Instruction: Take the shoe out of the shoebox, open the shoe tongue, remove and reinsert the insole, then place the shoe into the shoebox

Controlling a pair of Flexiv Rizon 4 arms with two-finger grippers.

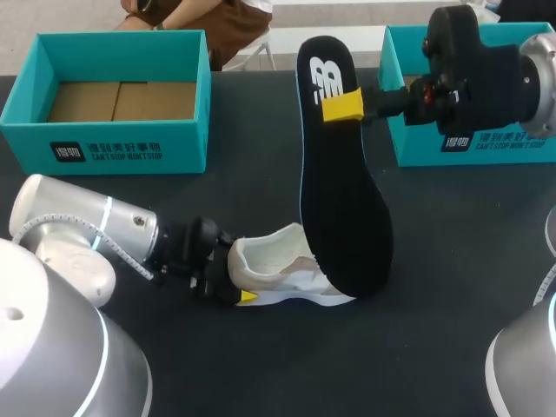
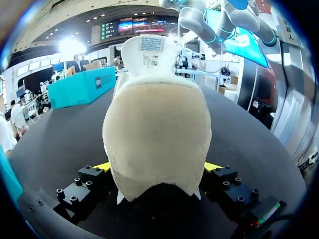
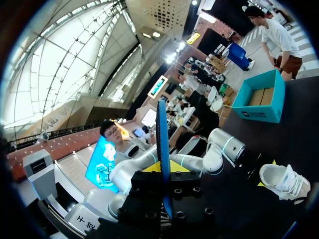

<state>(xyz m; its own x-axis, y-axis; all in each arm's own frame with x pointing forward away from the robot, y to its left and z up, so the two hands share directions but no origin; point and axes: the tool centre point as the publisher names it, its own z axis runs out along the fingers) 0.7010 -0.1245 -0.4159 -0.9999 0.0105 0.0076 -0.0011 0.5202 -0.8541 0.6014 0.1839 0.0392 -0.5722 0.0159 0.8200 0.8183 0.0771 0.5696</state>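
Teal shoebox (image 1: pixel 104 148): brown cardboard inside.
Second shoebox (image 1: pixel 417 143): interior partly hidden.
Left end effector (image 1: pixel 236 276): clamping cream shoe (image 1: pixel 287 269) at heel, on counter (image 1: pixel 452 261).
Right end effector (image 1: pixel 339 106): pinching black insole (image 1: pixel 343 217).

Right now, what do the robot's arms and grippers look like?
Both arms are rounded silver-white links with thin light-blue rings at the joints, black near the wrist. The left arm carries a speckled cable; the right arm has a bulky black wrist housing. The left gripper and right gripper are black blocks studded with bolt heads, with yellow fingertips.
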